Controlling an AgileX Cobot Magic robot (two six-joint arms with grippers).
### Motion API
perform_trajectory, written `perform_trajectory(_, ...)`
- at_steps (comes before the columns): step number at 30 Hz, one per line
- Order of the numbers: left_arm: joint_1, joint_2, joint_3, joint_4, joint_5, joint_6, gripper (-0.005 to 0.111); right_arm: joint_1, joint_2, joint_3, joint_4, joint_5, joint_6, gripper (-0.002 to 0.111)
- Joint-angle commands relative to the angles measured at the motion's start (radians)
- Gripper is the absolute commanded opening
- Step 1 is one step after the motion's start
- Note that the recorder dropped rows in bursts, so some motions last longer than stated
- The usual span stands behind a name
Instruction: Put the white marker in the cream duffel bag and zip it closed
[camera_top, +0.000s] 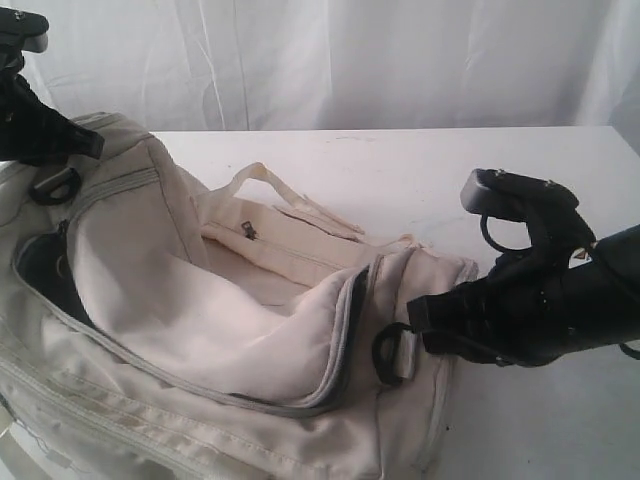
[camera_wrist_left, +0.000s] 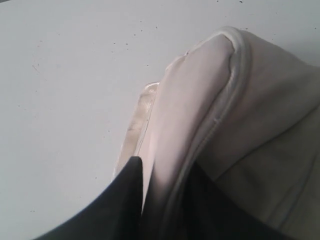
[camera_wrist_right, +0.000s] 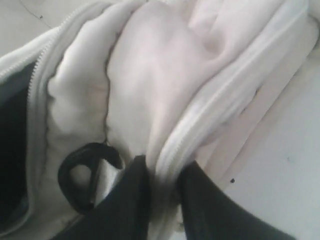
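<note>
White tabletop (camera_top: 430, 180) fills the scene, with a pale curtain (camera_top: 350, 60) hanging along its far edge. On the near left lies the cream duffel bag (camera_top: 200, 300), its top flap partly open onto dark lining (camera_top: 40, 262). At the far left, the left gripper (camera_wrist_left: 165, 167) is clamped on a fold at the bag's end. The right arm (camera_top: 560, 300) reaches in low from the right, and the right gripper (camera_wrist_right: 164, 164) pinches the bag's seam beside a black ring (camera_wrist_right: 75, 172)

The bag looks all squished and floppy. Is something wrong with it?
Nothing looks broken. The cream duffel bag sags because its top is unzipped: the flap droops inward and black lining shows at one end. The left gripper and right gripper each pinch its fabric.
</note>
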Motion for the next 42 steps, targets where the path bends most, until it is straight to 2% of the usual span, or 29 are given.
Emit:
perform_trajectory(1, -0.002, -0.017, -0.004, 0.002, 0.015, 0.020, 0.032, -0.026, 0.004, -0.004, -0.068, -0.101, -0.007, 0.002)
perform_trajectory(4, -0.002, -0.017, -0.004, 0.002, 0.026, 0.022, 0.029, -0.087, 0.011, -0.030, -0.143, -0.099, -0.005, 0.000)
perform_trajectory(9, -0.002, -0.012, -0.002, -0.064, 0.058, 0.027, 0.008, -0.232, 0.057, -0.117, -0.167, -0.069, -0.096, 0.000)
perform_trajectory(11, -0.004, -0.012, -0.002, -0.117, 0.073, 0.055, 0.004, -0.272, 0.086, -0.179, -0.165, -0.052, -0.156, 0.000)
perform_trajectory(13, -0.022, -0.012, -0.002, -0.266, 0.102, 0.178, 0.003, -0.312, 0.150, -0.288, -0.159, -0.015, -0.237, 0.000)
perform_trajectory(17, -0.079, -0.012, -0.002, -0.451, 0.113, 0.329, 0.003, -0.325, 0.237, -0.418, -0.157, 0.010, -0.297, 0.000)
perform_trajectory(20, -0.133, -0.012, -0.002, -0.494, 0.113, 0.358, 0.003, -0.325, 0.292, -0.511, -0.157, 0.033, -0.328, 0.000)
perform_trajectory(24, -0.172, -0.016, -0.002, -0.494, 0.140, 0.371, 0.003, -0.325, 0.334, -0.588, -0.157, 0.136, -0.328, 0.000)
perform_trajectory(26, -0.172, -0.027, -0.002, -0.494, 0.169, 0.406, 0.003, -0.325, 0.313, -0.589, -0.159, 0.176, -0.328, 0.007)
perform_trajectory(27, -0.172, -0.038, -0.002, -0.494, 0.179, 0.426, 0.005, -0.325, 0.282, -0.589, -0.157, 0.193, -0.347, 0.019)
perform_trajectory(28, -0.172, -0.043, -0.002, -0.494, 0.180, 0.434, 0.007, -0.325, 0.263, -0.589, -0.157, 0.199, -0.347, 0.025)
perform_trajectory(29, -0.172, -0.050, -0.002, -0.494, 0.182, 0.442, 0.011, -0.325, 0.231, -0.589, -0.157, 0.218, -0.347, 0.037)
perform_trajectory(32, -0.172, -0.060, -0.002, -0.494, 0.180, 0.445, 0.018, -0.325, 0.166, -0.589, -0.157, 0.252, -0.347, 0.047)
perform_trajectory(34, -0.172, -0.060, -0.002, -0.494, 0.180, 0.448, 0.018, -0.325, 0.119, -0.589, -0.149, 0.266, -0.370, 0.047)
perform_trajectory(36, -0.172, -0.060, -0.002, -0.494, 0.169, 0.447, 0.018, -0.325, 0.126, -0.582, -0.023, 0.336, -0.473, 0.047)
perform_trajectory(39, -0.172, -0.060, -0.002, -0.494, 0.157, 0.447, 0.018, -0.302, 0.195, -0.514, 0.266, 0.389, -0.685, 0.046)
perform_trajectory(42, -0.172, -0.060, -0.002, -0.515, 0.149, 0.447, 0.018, -0.248, 0.251, -0.488, 0.375, 0.416, -0.784, 0.043)
